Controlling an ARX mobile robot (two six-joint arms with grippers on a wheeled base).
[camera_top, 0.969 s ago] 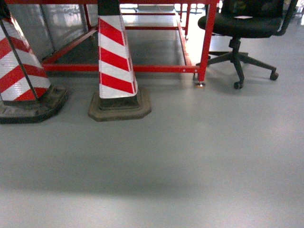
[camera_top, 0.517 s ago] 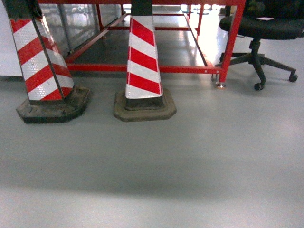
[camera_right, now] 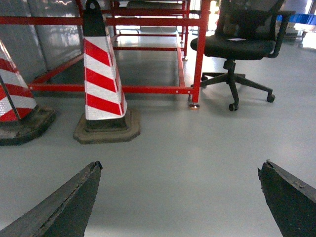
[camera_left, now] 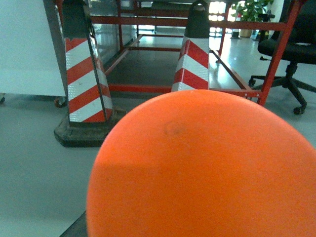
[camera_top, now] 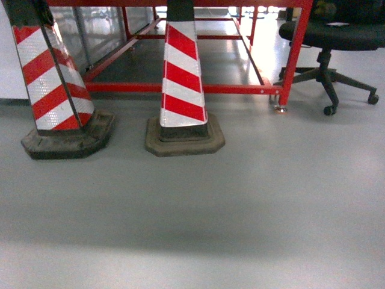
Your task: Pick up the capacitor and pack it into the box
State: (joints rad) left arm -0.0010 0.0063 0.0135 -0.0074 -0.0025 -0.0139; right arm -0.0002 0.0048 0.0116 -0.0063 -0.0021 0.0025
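Observation:
A big smooth orange rounded body, the capacitor (camera_left: 207,168), fills the lower part of the left wrist view right at my left gripper and hides its jaws; only a dark sliver of a finger (camera_left: 74,229) shows at the bottom left. It hangs above the grey floor, so the left gripper looks shut on it. My right gripper (camera_right: 180,165) is open, its two dark fingers far apart over bare floor with nothing between them. The box is out of view. Neither gripper shows in the head view.
Two red-and-white striped cones (camera_top: 183,90) (camera_top: 54,84) on black bases stand ahead on the grey floor. Behind them is a red metal frame (camera_top: 180,88). A black office chair (camera_top: 337,36) on castors stands at the right. A white panel (camera_left: 24,49) is at the left.
The head view has swung: cones, frame and chair slid right in the picture between one second ago and half a second ago, then hardly moved.

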